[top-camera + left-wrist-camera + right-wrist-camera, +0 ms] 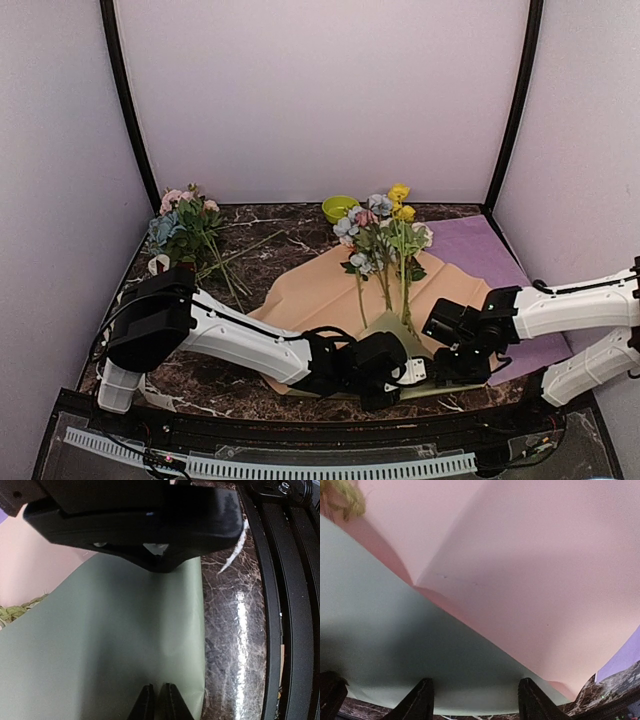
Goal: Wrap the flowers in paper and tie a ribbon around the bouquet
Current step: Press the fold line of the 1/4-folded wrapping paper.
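The flowers [385, 235] lie with their heads toward the back on a peach sheet of paper [310, 295]. Their stems run down onto a sage-green sheet [385, 325]. My left gripper [410, 373] sits at that green sheet's near edge. In the left wrist view its fingers [159, 702] stand almost together over the green paper [100, 645], with only a thin slit between them. My right gripper [450, 355] is just to the right. It is open [477, 702], fingers wide apart at the green sheet's edge [395, 645], and the peach sheet [530, 555] rises behind. A pale strip [165, 398], possibly the ribbon, lies front left.
A loose leafy cluster of pink and blue blooms [185, 225] lies at the back left. A green bowl [338, 208] stands behind the flowers. A purple sheet [490, 260] covers the right side. The black frame rail [290, 605] runs along the near table edge.
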Robot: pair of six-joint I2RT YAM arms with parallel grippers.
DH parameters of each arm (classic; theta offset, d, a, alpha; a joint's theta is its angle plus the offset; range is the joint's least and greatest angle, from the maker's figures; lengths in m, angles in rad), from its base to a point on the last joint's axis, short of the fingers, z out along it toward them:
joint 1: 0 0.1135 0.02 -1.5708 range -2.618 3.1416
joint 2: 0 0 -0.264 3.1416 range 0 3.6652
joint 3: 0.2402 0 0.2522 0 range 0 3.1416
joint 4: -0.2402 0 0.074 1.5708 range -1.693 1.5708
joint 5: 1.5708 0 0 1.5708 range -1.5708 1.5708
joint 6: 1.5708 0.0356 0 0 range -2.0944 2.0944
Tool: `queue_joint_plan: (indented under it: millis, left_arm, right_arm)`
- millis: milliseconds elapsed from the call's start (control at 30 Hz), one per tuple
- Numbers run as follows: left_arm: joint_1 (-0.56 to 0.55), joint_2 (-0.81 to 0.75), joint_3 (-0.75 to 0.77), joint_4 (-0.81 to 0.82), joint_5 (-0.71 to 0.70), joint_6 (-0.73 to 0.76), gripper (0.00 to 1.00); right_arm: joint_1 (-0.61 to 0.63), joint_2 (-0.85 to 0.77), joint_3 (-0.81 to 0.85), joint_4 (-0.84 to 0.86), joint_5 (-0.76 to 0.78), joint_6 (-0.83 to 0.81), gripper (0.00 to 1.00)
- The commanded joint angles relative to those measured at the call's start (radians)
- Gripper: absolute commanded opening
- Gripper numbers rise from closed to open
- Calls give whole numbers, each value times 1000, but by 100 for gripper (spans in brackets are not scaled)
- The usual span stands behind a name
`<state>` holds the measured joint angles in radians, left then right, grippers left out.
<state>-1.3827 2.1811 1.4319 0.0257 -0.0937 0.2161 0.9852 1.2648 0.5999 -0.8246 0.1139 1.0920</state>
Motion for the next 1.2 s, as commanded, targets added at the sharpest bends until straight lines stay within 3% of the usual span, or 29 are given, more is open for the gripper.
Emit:
queue_joint_plan:
  millis: [0,100,200,500,600,967,1033,1167]
  left_arm:
    - [5,6,-12,-41,11,6,10]
    - [6,6,-21,-44,24,-3,9]
    - [6,5,-27,-44,23,-8,9]
    - [5,6,-30,-46,21,-26,9]
    - [6,6,-34,-43,24,-30,9]
    - [13,5,-44,-36,33,-15,9]
    - [15,5,-46,-38,34,-16,9]
    - [16,5,-49,-38,34,-17,9]
  right_arm:
    - [6,-49,43,-36,51,-25,68]
    - [4,-82,74,-83,99,24,89]
    - [2,-101,125,-153,115,107,95]
    - [1,-181,127,-150,5,610,67]
    - [3,-216,127,-131,12,736,64]
    - [15,-224,361,-440,186,714,61]
    - [21,-230,344,-394,160,705,57]
    - [55,-242,169,-77,43,710,36]
